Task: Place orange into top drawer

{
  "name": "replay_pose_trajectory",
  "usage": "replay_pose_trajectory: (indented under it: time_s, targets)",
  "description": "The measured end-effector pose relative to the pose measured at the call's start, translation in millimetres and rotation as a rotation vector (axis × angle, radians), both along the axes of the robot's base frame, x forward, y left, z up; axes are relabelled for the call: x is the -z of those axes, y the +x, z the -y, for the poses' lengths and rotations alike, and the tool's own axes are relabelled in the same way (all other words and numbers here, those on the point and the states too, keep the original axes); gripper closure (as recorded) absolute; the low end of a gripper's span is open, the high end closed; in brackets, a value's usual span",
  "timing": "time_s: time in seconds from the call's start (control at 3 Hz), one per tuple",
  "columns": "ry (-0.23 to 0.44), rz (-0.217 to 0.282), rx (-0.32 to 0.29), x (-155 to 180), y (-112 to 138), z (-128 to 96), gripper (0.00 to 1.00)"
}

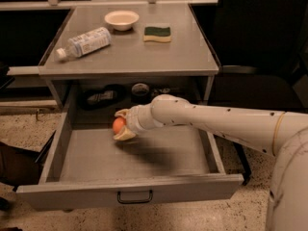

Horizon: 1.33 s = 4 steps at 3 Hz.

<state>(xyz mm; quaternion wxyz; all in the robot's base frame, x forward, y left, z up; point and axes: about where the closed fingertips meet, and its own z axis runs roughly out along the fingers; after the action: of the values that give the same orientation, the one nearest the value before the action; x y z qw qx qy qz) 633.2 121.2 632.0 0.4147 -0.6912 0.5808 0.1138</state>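
The hand (121, 124) clasps 1 orange (117, 124) inside the top drawer (72, 192) — 1 bowl (121, 19), 1 sponge (157, 33) above.

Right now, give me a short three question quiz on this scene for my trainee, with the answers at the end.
1. True or false: the pincer, at the rear left of the open top drawer, grips the orange.
2. What sits right of the bowl on the tabletop? A) sponge B) mug C) can
3. Fill in: the bottle lies on its ____.
Key: 1 true; 2 A; 3 side.
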Motion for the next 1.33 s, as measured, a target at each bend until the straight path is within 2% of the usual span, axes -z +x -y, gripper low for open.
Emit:
replay_pose_trajectory:
  time_s: [0.33, 1.33]
  targets:
    - [0.000, 0.000, 0.000, -1.5, 0.0, 0.0, 0.81]
    - [0.000, 0.000, 0.000, -1.5, 0.0, -0.1, 0.12]
